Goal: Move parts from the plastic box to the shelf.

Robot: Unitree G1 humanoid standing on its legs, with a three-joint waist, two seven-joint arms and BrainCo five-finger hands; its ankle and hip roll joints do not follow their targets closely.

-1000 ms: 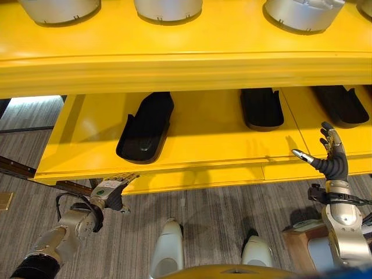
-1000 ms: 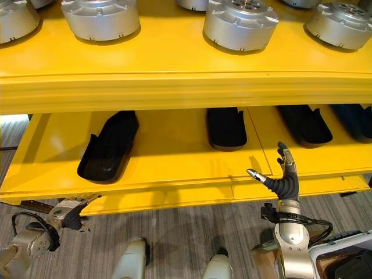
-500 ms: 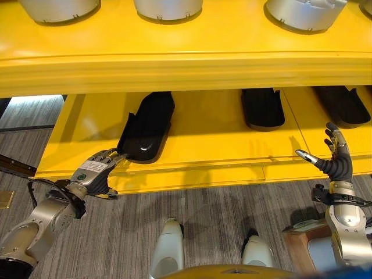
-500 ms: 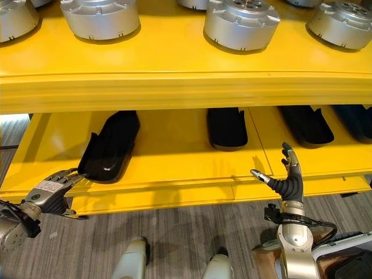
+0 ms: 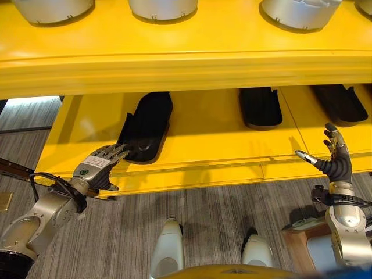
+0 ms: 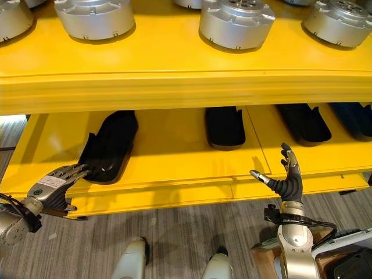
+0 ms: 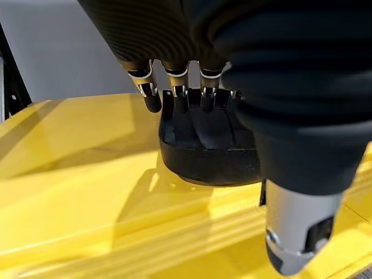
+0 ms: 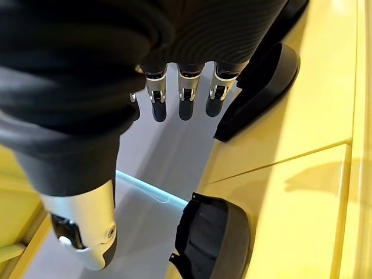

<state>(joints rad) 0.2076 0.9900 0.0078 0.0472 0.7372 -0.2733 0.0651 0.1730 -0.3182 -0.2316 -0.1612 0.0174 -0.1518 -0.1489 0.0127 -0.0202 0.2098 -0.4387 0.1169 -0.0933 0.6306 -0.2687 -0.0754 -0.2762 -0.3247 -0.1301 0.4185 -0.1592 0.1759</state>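
Left hand [image 5: 97, 165] at the front edge of the yellow metal shelf [image 5: 209, 139], fingers [image 7: 174, 93] straight and laid against the near end of a long black moulded plastic part [image 5: 145, 127] lying on the lower level. Further right, three more black parts [image 5: 260, 107] on the same level. Right hand [image 5: 336, 160] raised beside the shelf's front edge, fingers spread, holding nothing. Silver round metal housings [image 6: 237, 23] on the upper level.

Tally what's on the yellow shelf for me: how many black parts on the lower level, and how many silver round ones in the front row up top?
Black parts, lower level: 4
Silver round parts, top front row: 4
Total: 8
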